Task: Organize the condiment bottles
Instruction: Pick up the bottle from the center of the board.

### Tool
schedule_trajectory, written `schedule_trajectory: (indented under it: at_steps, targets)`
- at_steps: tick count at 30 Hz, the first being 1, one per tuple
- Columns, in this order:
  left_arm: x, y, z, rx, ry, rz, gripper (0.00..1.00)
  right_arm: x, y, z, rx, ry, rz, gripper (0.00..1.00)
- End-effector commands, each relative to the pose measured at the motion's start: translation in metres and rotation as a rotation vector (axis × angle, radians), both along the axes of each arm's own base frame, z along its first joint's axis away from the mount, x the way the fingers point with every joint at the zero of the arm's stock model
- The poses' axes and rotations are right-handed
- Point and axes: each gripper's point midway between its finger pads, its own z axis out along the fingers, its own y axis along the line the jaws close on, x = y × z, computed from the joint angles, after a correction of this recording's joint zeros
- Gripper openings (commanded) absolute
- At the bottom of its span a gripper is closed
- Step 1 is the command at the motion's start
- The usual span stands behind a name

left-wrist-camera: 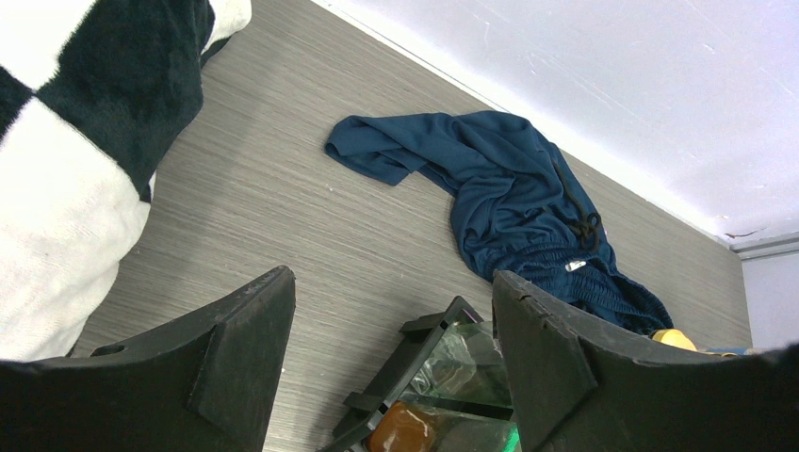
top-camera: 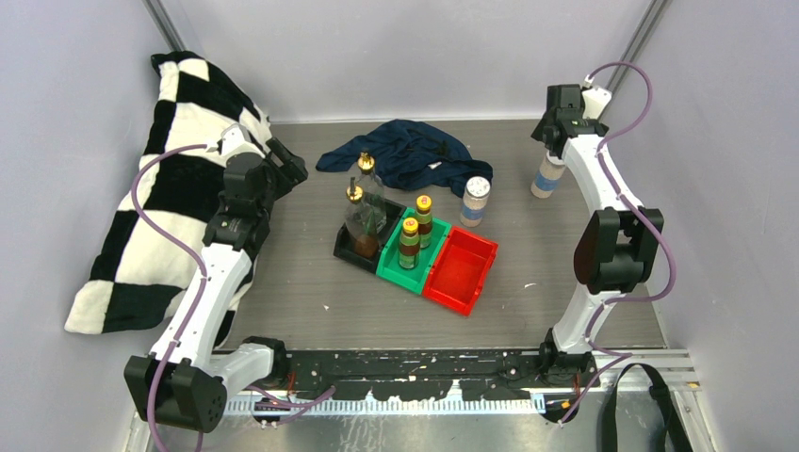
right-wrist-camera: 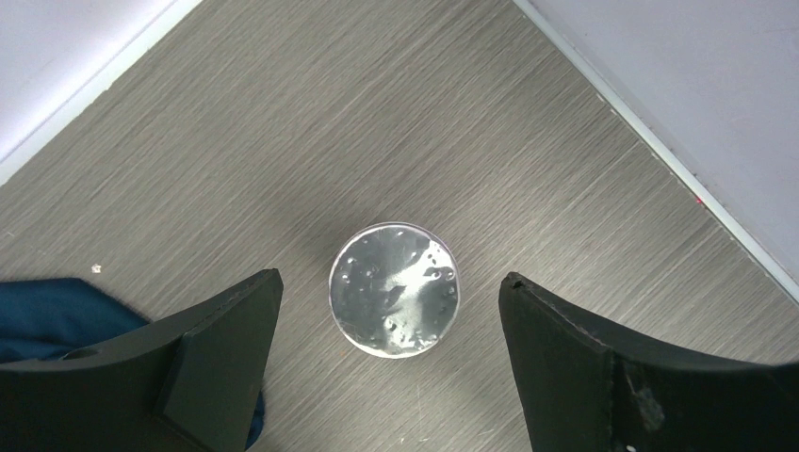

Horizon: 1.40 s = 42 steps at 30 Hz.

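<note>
Landmark: green bin point(top-camera: 394, 270), mid-table. Two dark bottles with yellow caps stand upright inside it, one nearer point(top-camera: 409, 243) and one farther point(top-camera: 424, 219). The black bin point(top-camera: 346, 250) touches the green bin's left side. One clear glass bottle with a gold top point(top-camera: 356, 212) stands in it. A second gold-topped glass bottle point(top-camera: 367, 174) stands at its far end; I cannot tell whether that one is inside the rim. The red bin point(top-camera: 464, 273) touches the green bin's right side. First white-capped jar point(top-camera: 476, 201) stands upright on the table point(top-camera: 311, 292), beyond and to the right of the green bin, near the red bin's far end. Second white-capped jar point(top-camera: 546, 176) stands well to the right of the green bin. The right gripper point(right-wrist-camera: 388, 282) hangs directly above it with fingers spread wide to either side of the cap, not touching. The left gripper point(left-wrist-camera: 391, 284) is to the left of and beyond the green bin, fingers apart and holding nothing. A blue cloth point(top-camera: 405, 151) lies beyond the green bin, and a checkered blanket point(top-camera: 179, 188) lies far to its left.
</note>
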Motion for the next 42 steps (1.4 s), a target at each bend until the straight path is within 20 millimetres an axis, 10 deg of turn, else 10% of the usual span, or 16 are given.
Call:
schedule_trajectory:
  at_steps: [1, 31, 42]
  targets:
    - [0.003, 0.002, 0.016, -0.006, -0.058, 0.01, 0.77, 0.015, 0.005, 0.006, 0.031, -0.044, 0.006, 0.91]
    - [0.005, 0.001, 0.012, -0.006, -0.048, 0.006, 0.77, 0.009, 0.01, -0.035, 0.068, 0.002, -0.003, 0.77]
    - [0.005, 0.001, 0.013, -0.009, -0.051, 0.005, 0.77, 0.001, 0.005, -0.027, 0.05, -0.018, -0.024, 0.29]
